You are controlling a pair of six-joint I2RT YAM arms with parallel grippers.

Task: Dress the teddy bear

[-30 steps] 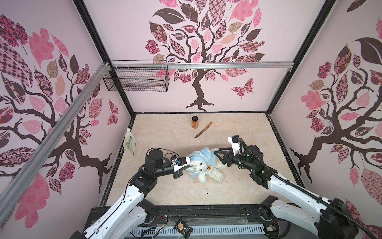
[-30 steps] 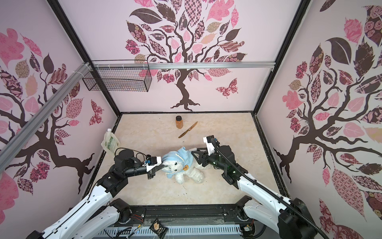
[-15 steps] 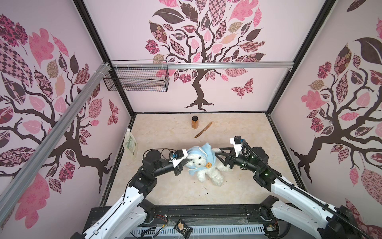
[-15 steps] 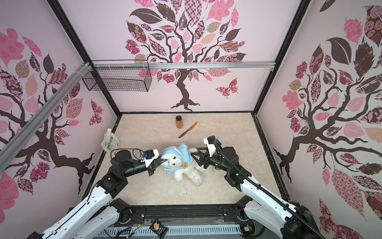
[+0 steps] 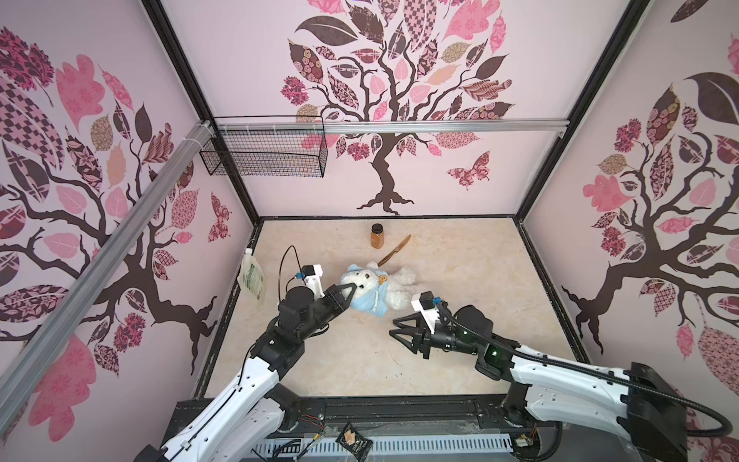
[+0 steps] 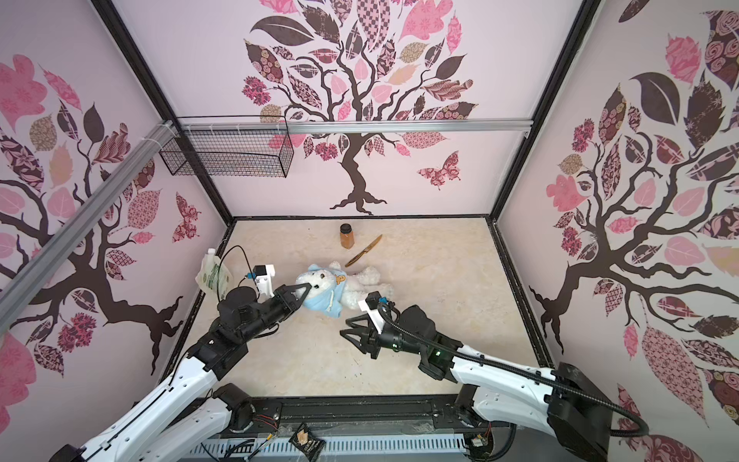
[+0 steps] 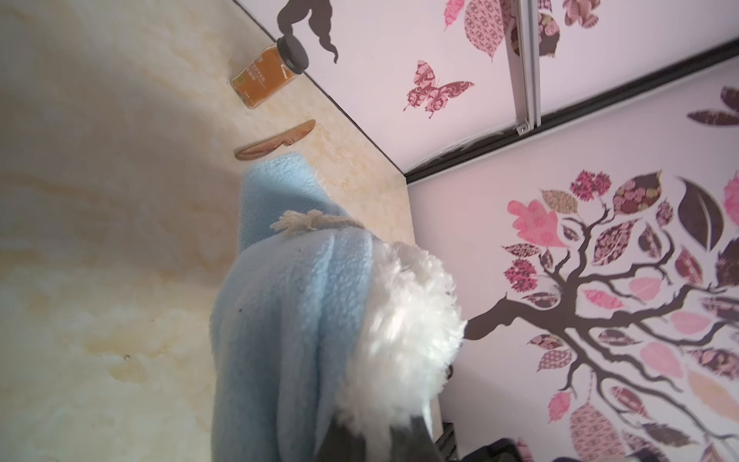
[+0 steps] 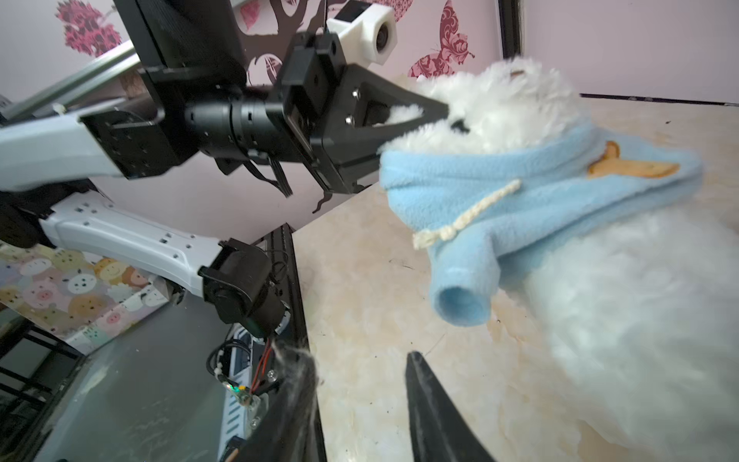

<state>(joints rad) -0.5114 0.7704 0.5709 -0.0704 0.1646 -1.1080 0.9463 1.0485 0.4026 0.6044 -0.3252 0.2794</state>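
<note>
The fluffy white teddy bear (image 5: 400, 280) (image 6: 366, 280) is held up over mid-table with its head toward the left arm. A light blue shirt (image 5: 370, 302) (image 8: 520, 192) is bunched round its neck and chest. One empty sleeve (image 8: 460, 296) sticks out, and the body (image 8: 640, 320) is bare. My left gripper (image 5: 352, 289) (image 6: 306, 287) (image 7: 380, 432) is shut on fur at the bear's head (image 8: 520, 92). My right gripper (image 5: 395, 327) (image 6: 343, 327) (image 8: 360, 384) stands open just in front of the bear, off it, with only bare table between its fingers.
A brown spice jar (image 5: 377, 236) and a wooden knife (image 5: 396, 250) lie behind the bear. A green-and-white pouch (image 5: 252, 276) leans on the left wall. A wire basket (image 5: 264, 148) hangs high on the back left. The table's black front rail (image 5: 360, 408) is near the arms.
The left gripper has carried the bear back and to the left. The right gripper has come off the bear, drawn toward the front, and its jaws have narrowed.
</note>
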